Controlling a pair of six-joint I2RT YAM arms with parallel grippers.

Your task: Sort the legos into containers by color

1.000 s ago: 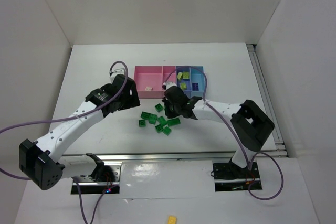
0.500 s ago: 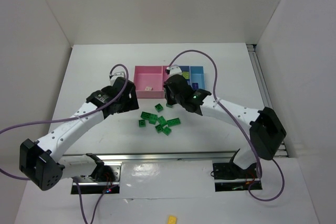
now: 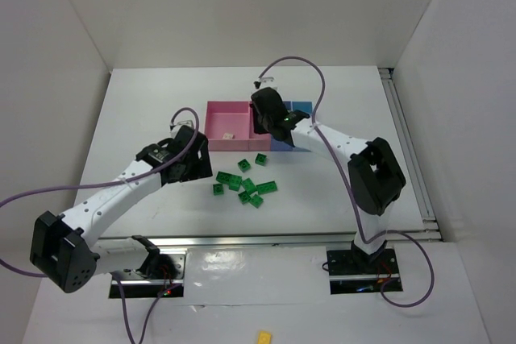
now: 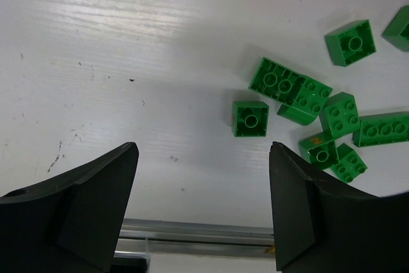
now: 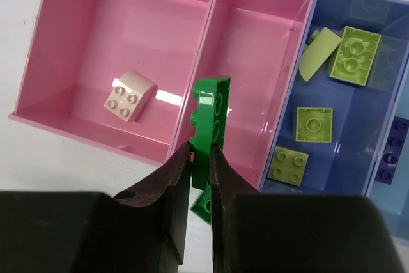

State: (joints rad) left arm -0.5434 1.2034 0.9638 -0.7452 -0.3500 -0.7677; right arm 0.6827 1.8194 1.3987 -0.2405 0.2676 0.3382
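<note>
Several green legos (image 3: 246, 185) lie in a cluster on the white table in front of the trays. My right gripper (image 3: 270, 118) is shut on a green lego (image 5: 209, 119) and holds it on edge above the wall between the two pink trays. The left pink tray (image 5: 115, 43) holds a cream brick (image 5: 131, 96). The second pink tray (image 5: 262, 62) has nothing in it. The blue tray (image 5: 345, 151) holds yellow-green legos (image 5: 354, 55). My left gripper (image 4: 203, 158) is open and empty, left of the green cluster (image 4: 291, 87).
A light blue tray (image 5: 399, 177) at the right end holds a purple brick (image 5: 391, 151). One green lego (image 5: 203, 202) lies on the table under my right gripper. A metal rail (image 3: 258, 239) runs along the near edge. A yellow brick (image 3: 264, 335) lies beyond it.
My right gripper has risen from the green cluster and moved back over the pink trays with a green lego. My left gripper has shifted slightly toward the near left.
</note>
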